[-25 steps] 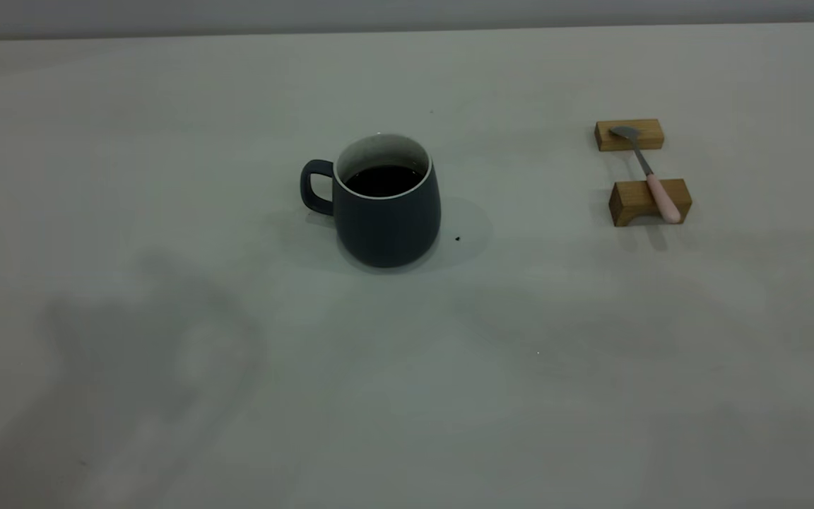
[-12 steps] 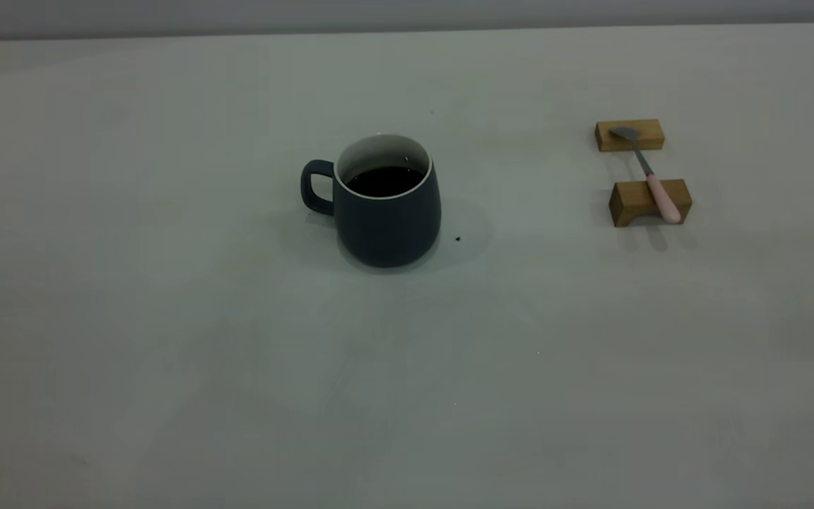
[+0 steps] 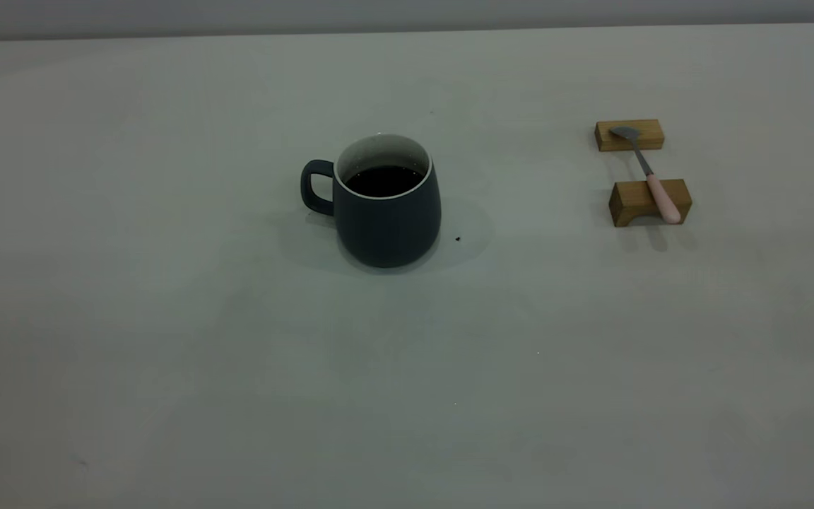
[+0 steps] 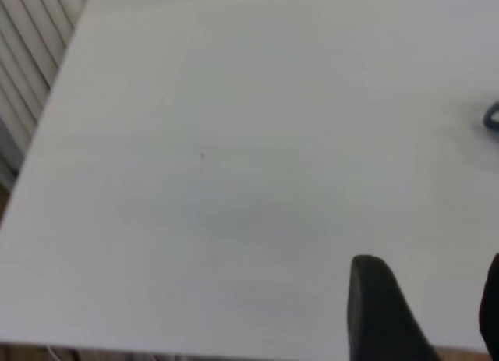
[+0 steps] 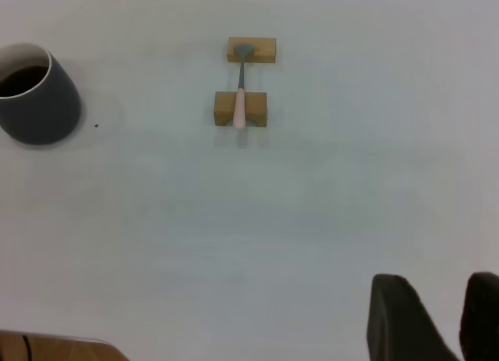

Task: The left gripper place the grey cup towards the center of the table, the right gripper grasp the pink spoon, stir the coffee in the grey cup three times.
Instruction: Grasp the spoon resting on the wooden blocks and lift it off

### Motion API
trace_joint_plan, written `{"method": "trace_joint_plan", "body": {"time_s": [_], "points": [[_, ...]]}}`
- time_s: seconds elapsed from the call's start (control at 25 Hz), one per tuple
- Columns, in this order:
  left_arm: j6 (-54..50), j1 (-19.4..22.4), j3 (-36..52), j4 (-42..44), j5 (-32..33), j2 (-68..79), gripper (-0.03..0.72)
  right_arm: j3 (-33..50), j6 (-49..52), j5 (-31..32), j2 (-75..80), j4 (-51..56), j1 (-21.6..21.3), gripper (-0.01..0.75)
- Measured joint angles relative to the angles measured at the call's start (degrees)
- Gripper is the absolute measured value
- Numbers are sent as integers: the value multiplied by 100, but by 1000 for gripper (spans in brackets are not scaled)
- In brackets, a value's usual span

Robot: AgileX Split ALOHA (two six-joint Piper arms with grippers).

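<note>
The grey cup (image 3: 387,205) sits mid-tabletop with coffee (image 3: 384,181), so I figure it's spoon time: my right gripper (image 5: 437,318), fingers apart and empty, must reach the pink spoon (image 3: 651,177) on two wooden blocks (image 3: 650,201) near the right edge.

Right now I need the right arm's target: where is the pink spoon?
In the exterior view the pink spoon lies at the right of the table, bridging two wooden blocks, well right of the grey cup.
</note>
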Motion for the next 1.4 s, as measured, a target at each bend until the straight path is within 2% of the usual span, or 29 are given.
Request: {"method": "trace_joint_plan", "body": {"time_s": [0.28,1.4], "points": [[643,462,461,-577,-128,0,388,0,0,0,0,0,0,237],[761,475,580,-475,-142,-122,388,0,0,0,0,0,0,237]]}}
